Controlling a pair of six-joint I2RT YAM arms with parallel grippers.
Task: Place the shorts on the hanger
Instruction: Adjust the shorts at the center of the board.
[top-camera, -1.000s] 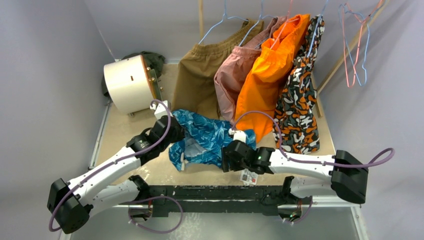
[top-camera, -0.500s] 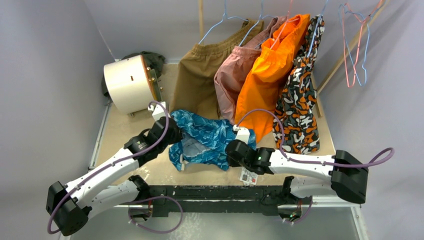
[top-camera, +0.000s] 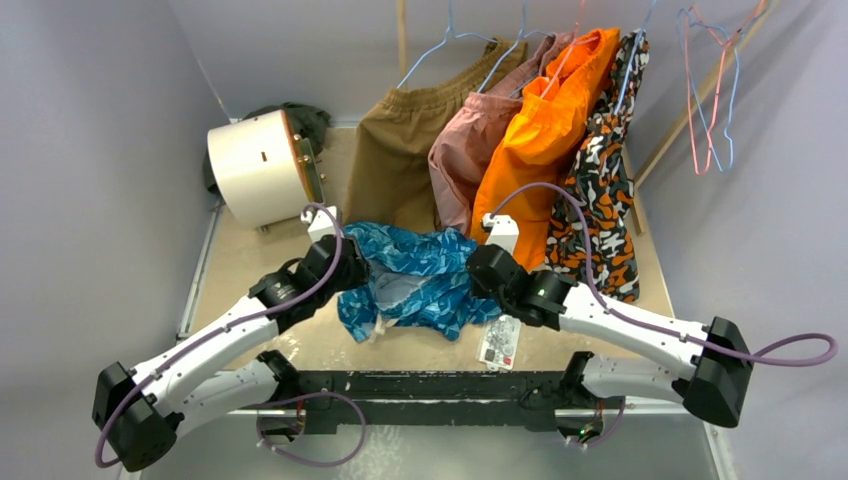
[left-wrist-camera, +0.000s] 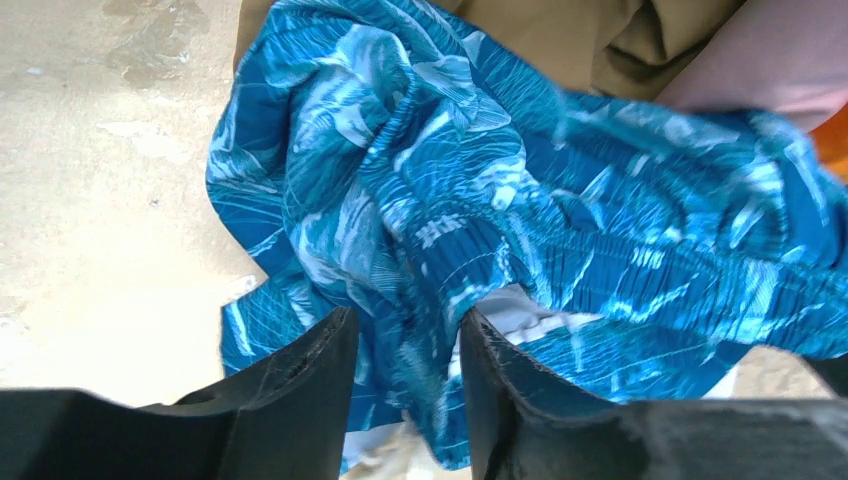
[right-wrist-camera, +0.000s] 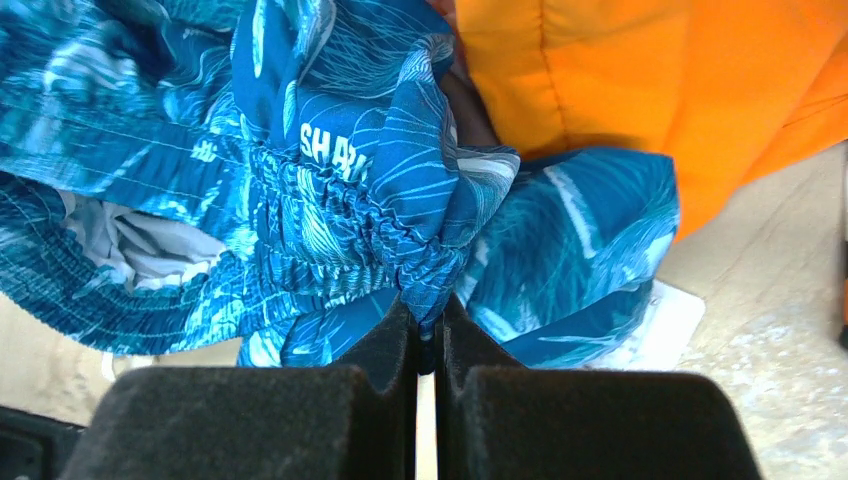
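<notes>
— Two grippers meet at the shorts, which lie bunched on the table, toward the middle of its near edge.

— What is the right gripper doing?

— It is clenched on a gathered fold of the elastic waistband. Its fingers press together with the blue cloth pinched at their tips (white lettering shows just above the pinch).

— And the left gripper?

— It is released. Its fingers stand apart, with a loose fold of the shorts in the gap and the white lining just beside it.

— Where is the hanger?

— It hangs well apart from the shorts, past the table's far right corner, with a light blue hanger beside it.

— What else is there?

— Brown shorts and orange shorts hang along the far edge. A white drum lies near the far left corner. A small card lies at the near edge, just beside the shorts.
</notes>
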